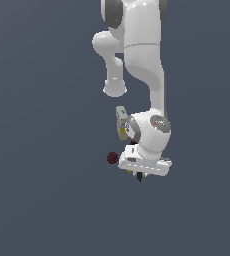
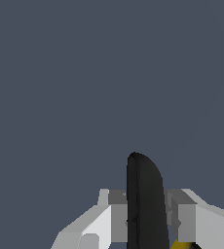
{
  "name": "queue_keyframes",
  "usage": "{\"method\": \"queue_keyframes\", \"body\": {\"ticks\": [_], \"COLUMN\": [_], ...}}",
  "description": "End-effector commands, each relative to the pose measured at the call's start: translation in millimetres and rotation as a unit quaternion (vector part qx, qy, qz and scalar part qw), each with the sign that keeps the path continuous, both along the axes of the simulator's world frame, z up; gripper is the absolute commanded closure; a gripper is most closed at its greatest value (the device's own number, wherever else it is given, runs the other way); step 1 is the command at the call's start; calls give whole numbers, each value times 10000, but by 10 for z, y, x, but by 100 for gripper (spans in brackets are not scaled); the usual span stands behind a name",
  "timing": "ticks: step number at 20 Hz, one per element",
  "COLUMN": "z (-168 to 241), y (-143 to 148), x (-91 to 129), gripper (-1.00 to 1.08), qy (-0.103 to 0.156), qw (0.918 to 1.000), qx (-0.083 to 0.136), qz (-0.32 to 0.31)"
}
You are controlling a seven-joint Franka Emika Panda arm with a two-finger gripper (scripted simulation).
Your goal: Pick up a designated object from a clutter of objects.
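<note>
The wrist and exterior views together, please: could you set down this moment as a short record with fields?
arm: white Panda arm reaching down into the clutter
gripper, fingers on either side of a black handle
black spring clamp: one handle stands between the fingers, apparently gripped; mostly hidden under the hand in the exterior view
dark red ball: beside the hand, on the exterior view's left
yellow-and-white box: partly hidden behind the wrist
small yellow chunk: a yellow sliver shows by the clamp

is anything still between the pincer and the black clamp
Nothing visible. In the wrist view the black clamp sits right between the pincer fingers, handle sticking out past them.
</note>
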State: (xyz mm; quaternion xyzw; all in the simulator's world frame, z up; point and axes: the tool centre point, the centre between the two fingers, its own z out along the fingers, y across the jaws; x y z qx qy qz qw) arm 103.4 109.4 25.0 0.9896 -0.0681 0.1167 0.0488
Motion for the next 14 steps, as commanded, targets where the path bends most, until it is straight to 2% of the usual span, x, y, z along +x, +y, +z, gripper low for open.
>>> {"method": "queue_keyframes", "body": {"ticks": [1,8,14], "z": [72,420,926], "y": [-43,-221,-477], "x": [1,-49,-119], "gripper": [108,108,108], "qy": [-10,-11,-13], "qw": [10000,10000,10000], "qx": [-1,-2,-5], "qz": [-8,-6,-1]}}
